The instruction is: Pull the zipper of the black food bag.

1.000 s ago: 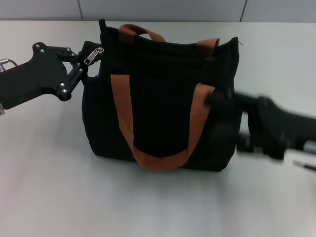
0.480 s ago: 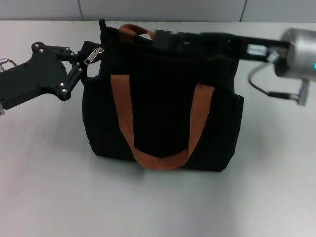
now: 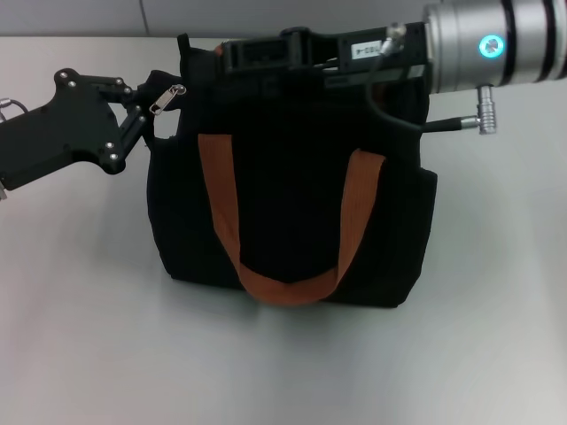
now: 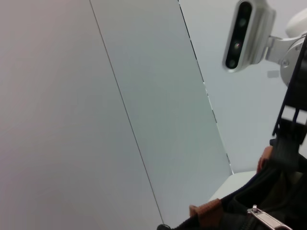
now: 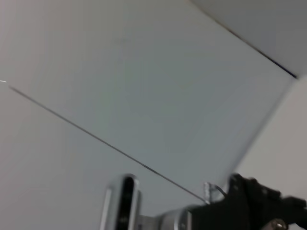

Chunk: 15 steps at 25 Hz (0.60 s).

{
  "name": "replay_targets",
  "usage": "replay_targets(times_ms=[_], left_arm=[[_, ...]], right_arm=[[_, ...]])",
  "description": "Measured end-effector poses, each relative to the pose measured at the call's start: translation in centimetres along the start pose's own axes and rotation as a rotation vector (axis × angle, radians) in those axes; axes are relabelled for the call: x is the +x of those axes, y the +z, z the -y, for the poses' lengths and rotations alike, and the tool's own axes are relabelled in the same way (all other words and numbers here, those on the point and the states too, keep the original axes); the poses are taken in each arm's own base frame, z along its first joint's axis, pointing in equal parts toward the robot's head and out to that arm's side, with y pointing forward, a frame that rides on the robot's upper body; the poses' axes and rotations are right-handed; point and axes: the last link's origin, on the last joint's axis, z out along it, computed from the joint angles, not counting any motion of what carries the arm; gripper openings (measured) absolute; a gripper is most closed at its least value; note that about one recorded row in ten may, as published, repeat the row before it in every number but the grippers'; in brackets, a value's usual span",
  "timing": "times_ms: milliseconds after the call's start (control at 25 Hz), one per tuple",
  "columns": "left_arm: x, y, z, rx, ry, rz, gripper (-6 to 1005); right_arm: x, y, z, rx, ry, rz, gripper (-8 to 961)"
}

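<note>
Small silver metal zipper pull (image 3: 166,97) sits at boxy black fabric bag's (image 3: 292,204) left top corner, w/ left tool (image 3: 146,111) clamped on bag fabric just beside it; track runs rightward. Right tool (image 3: 232,55) above top edge, grip can't tell.

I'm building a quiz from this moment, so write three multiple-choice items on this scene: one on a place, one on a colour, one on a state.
1. Where is the right gripper?
A. Above the top edge of the black food bag
B. On the table in front of the bag
C. Under the bag

2. What colour are the strap handles?
A. Blue
B. Rust-orange
C. White

3. How does the bag stand?
A. Lying flat on its side
B. Hanging in the air
C. Upright on the table

Answers:
1. A, the head view shows the right arm reaching across the bag's top, its tip near the bag's left end.
2. B, the front handle loops down the black front in rust-orange.
3. C, its base rests on the table, with the left gripper at its upper left corner beside the silver zipper pull.
</note>
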Motion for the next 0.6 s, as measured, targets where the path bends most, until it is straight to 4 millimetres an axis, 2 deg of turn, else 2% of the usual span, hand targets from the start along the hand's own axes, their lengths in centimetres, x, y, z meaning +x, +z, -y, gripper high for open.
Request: replay_targets(times_ms=[600], left_arm=[[0.2,0.1,0.2,0.005,0.016,-0.008,26]], right_arm=[[-0.9,2.8,-0.3,0.076,0.039,-0.077,756]])
